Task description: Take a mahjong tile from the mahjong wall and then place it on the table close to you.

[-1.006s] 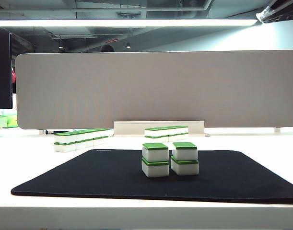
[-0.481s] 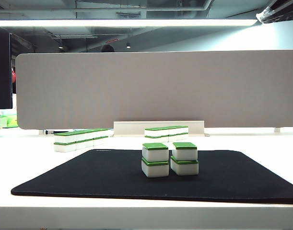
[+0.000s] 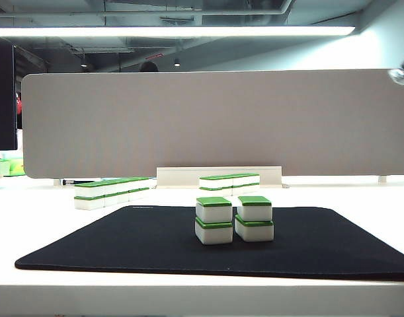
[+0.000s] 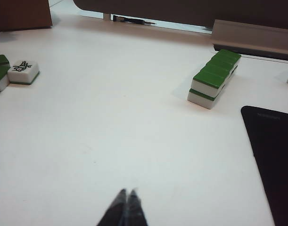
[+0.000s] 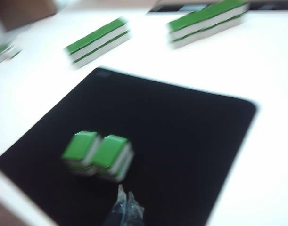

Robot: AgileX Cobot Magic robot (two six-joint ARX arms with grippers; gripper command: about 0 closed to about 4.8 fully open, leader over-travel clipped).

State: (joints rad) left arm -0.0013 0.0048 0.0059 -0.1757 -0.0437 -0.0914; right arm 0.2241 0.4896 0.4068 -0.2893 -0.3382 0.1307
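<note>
**Mahjong table, both grippers closed and holding nothing**

- Table [image 3: 360,195]: white top carrying a black mat [image 3: 122,241] at its centre; grey partition panel [image 3: 215,122] along the far edge.
- Mahjong wall [image 3: 112,192]: two-high row of white tiles with green tops, on bare table just beyond the mat's far left corner; also seen from the left wrist [image 4: 212,78] and right wrist [image 5: 97,41].
- Shorter tile row [image 3: 229,183]: two-high, behind the mat near the panel's foot.
- Two stacks of two tiles [image 3: 233,219]: side by side on the mat, near its middle.
- Loose face-up tile [image 4: 23,72]: on bare table, well apart from the wall.
- Left gripper [image 4: 127,194]: fingers pressed together, empty, over bare white table beside the mat.
- Right gripper [image 5: 125,194]: fingertips together, empty, held high, well away from the two stacks; picture blurred.
</note>
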